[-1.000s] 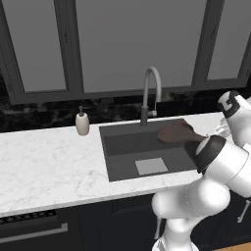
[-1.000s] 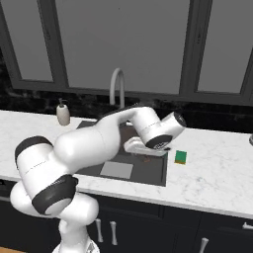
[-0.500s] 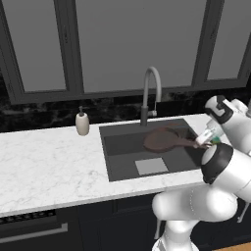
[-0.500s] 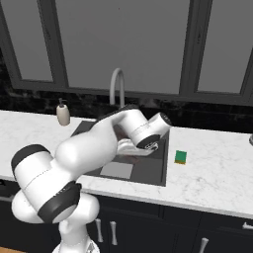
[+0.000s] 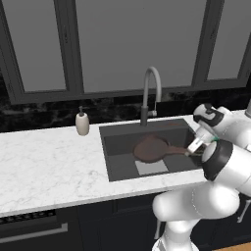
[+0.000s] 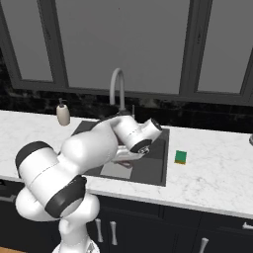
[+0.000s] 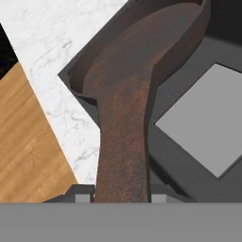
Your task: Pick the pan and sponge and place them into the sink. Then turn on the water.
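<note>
- The tabletop (image 5: pixel 44 162) of white marble surrounds the sink (image 5: pixel 117 135), a dark basin below the tap (image 5: pixel 151 88), which runs no water.
- The pan (image 5: pixel 151 148) hangs over the basin's middle, above the floor as far as I can judge, not yet released.
- The hand (image 5: pixel 192 148) is clamped on the pan's handle.
- The sponge (image 6: pixel 181 157) lies on the tabletop beside the sink's right rim, untouched; it and the tap are left.

You see a matt, rough, rust-mottled pan (image 7: pixel 142 71), a smooth dull dark-grey sink (image 5: pixel 115 152), a polished veined marble-look counter (image 5: pixel 44 162) and a satin metal faucet (image 5: pixel 149 90).
</note>
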